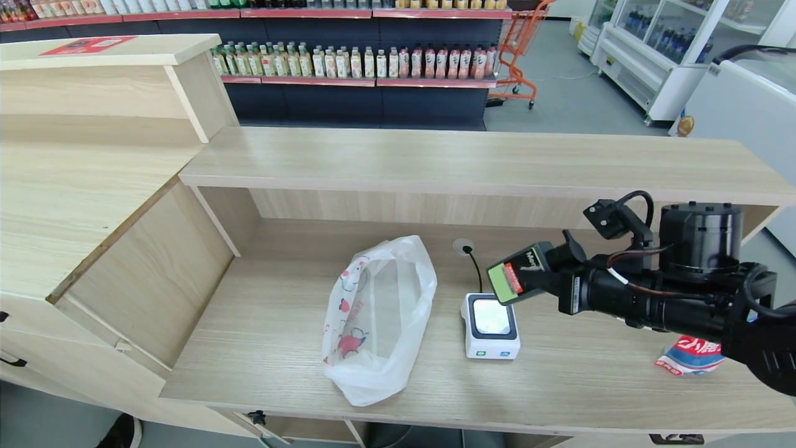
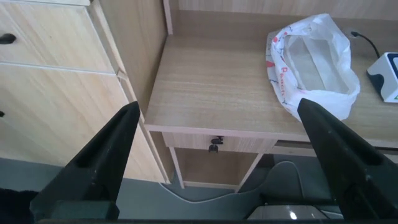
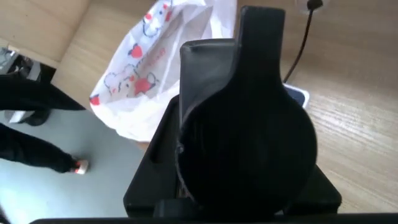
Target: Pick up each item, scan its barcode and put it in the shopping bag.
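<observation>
Right gripper (image 1: pixel 540 269), arm stretched level over the counter (image 1: pixel 559 386), pinches one green box (image 1: pixel 511 281) just above the one scanner (image 1: pixel 491 325). One open bag (image 1: pixel 379 317) lies beside the scanner, bare wood round it. One packet (image 1: pixel 690 356) sits under the arm. Left gripper (image 2: pixel 219 109) hangs spread off the counter's front-left corner.

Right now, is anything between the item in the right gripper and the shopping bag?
Nothing visible does. The right gripper holds the green box above the scanner, and the shopping bag lies just to the scanner's left on the counter, with only bare wood between them. The scanner sits below the path, not across it.
</observation>
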You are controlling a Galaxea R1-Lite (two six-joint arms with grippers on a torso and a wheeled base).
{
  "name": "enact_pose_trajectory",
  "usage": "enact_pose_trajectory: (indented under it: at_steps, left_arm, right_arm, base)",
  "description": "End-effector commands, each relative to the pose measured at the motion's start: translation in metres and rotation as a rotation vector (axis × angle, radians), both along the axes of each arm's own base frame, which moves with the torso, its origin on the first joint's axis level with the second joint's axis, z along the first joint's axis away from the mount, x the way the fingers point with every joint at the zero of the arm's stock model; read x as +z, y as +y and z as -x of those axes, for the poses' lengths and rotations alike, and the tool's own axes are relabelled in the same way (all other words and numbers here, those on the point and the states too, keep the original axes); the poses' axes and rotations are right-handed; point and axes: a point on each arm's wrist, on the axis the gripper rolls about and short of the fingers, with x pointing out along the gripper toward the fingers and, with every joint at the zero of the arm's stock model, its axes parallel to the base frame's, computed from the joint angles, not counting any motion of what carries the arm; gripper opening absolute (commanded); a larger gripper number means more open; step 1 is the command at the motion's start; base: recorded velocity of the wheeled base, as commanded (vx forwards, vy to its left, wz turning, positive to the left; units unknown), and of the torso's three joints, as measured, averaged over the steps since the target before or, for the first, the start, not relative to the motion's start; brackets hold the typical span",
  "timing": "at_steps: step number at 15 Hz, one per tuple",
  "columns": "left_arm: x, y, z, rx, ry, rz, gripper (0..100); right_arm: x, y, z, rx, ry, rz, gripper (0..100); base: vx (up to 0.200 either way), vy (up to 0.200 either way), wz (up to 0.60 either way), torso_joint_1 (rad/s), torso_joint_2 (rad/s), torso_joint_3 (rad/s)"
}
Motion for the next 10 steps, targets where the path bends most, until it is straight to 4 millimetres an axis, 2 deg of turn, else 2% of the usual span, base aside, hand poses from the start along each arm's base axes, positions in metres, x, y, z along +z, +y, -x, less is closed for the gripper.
enact_pose_trajectory:
  at_steps: [1, 2, 5, 10]
  left_arm:
    - [0.0, 0.0, 0.0, 0.0, 0.001, 0.0, 100]
    - [0.0, 0.0, 0.0, 0.0, 0.0, 0.001, 100]
    - [0.0, 0.0, 0.0, 0.0, 0.001, 0.001, 100]
    - [0.0, 0.0, 0.0, 0.0, 0.001, 0.001, 100]
  right_arm:
    - [-0.006, 0.007, -0.003, 0.019, 0.019, 0.006, 0]
    - [-0.008, 0.01, -0.004, 0.029, 0.023, 0.007, 0]
    - [-0.018, 0.015, -0.009, 0.044, 0.053, 0.016, 0]
    - [-0.028, 0.026, -0.019, 0.108, 0.08, 0.011, 0]
  base:
    - [0.0, 0.0, 0.0, 0.0, 0.0, 0.0]
    - [0.0, 0.0, 0.0, 0.0, 0.0, 0.0]
    - [-0.2, 0.0, 0.0, 0.002, 0.0, 0.004]
    - [0.0, 0.0, 0.0, 0.0, 0.0, 0.0]
